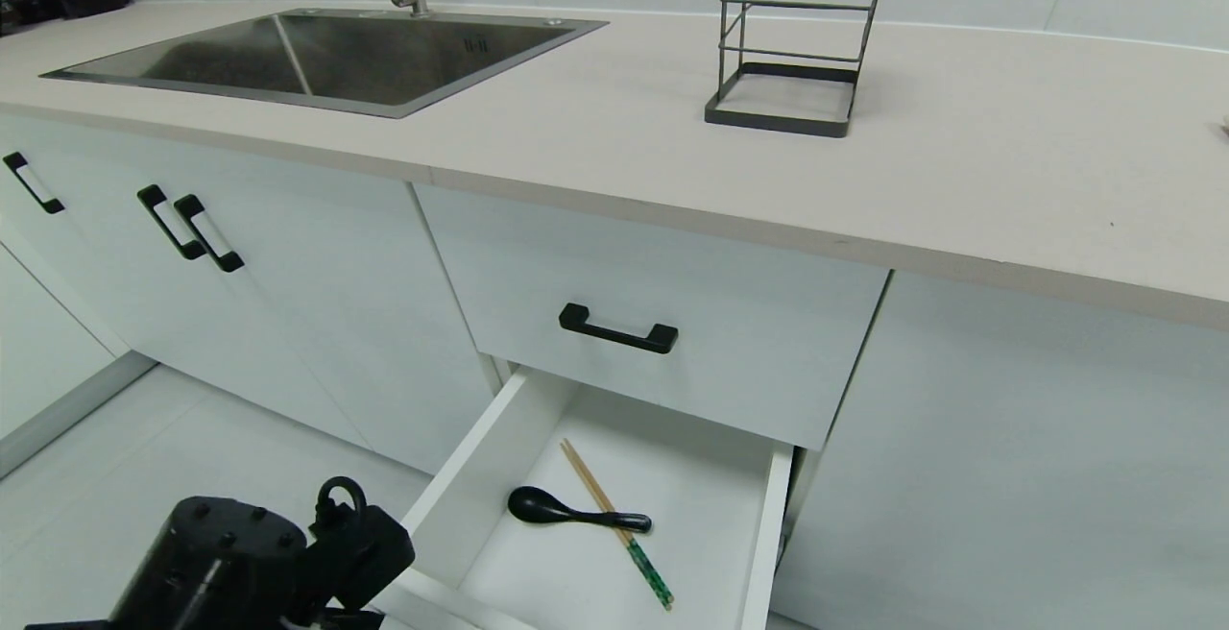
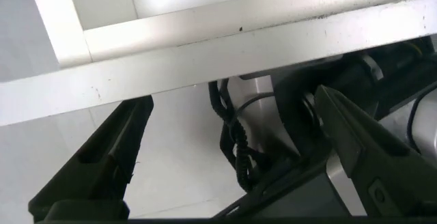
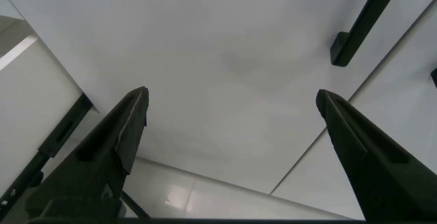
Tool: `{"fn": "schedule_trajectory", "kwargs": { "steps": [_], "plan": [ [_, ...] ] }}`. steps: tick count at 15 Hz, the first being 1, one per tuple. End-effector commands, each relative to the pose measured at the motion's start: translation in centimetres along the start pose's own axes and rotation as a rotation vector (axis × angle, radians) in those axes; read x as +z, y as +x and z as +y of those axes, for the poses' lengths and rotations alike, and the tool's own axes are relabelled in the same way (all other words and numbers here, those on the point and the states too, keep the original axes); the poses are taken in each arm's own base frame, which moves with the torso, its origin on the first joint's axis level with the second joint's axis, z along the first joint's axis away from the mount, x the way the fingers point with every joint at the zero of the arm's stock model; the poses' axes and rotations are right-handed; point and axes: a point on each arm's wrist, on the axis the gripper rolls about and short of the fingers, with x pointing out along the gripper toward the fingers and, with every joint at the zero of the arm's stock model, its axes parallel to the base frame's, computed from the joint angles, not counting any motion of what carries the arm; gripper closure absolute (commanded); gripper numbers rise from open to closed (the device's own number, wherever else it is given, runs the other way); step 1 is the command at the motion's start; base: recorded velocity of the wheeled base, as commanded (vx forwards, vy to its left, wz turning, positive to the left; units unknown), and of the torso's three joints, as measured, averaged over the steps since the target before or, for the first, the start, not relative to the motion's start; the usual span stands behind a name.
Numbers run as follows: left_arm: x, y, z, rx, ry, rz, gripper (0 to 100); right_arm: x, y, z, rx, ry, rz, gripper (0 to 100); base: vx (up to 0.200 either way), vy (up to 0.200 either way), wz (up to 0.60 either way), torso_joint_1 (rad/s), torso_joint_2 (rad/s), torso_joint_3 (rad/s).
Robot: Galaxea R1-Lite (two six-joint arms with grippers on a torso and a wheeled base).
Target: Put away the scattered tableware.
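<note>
Spoon (image 1: 534, 505) and chopsticks (image 1: 590, 481) in the open lower drawer (image 1: 768, 534); both grippers spread and empty.

Nearest, the left gripper (image 2: 232, 156) has its jaws wide apart with nothing between them, facing the drawer's white front rim. The right gripper (image 3: 232, 156), equally splayed and empty, faces a white cabinet door (image 3: 225, 67) with a black handle (image 3: 362, 22). On the drawer floor the black spoon's stem crosses the chopsticks toward their green ends. Above sits a closed drawer (image 1: 730, 361). Farther back on the counter (image 1: 960, 179) stand a wire rack (image 1: 792, 35) and, to its left, the sink (image 1: 326, 49).
</note>
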Motion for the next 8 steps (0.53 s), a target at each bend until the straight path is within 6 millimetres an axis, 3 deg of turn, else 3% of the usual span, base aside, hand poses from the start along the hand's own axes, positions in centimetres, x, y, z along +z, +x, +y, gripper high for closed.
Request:
{"fn": "schedule_trajectory", "kwargs": {
  "steps": [1, 8],
  "plan": [
    [0.2, 0.8, 0.0, 0.015, 0.000, 0.017, 0, 0.0, 0.0, 0.0, 0.000, -0.001, 0.002, 0, 0.000, 0.000, 0.00, 0.000, 0.00, 0.000],
    [1.9, 3.4, 0.1, 0.052, -0.002, -0.062, 0, 0.0, 0.0, 0.0, 0.000, -0.001, 0.002, 0, 0.000, 0.000, 0.00, 0.000, 0.00, 0.000]
  ]
}}
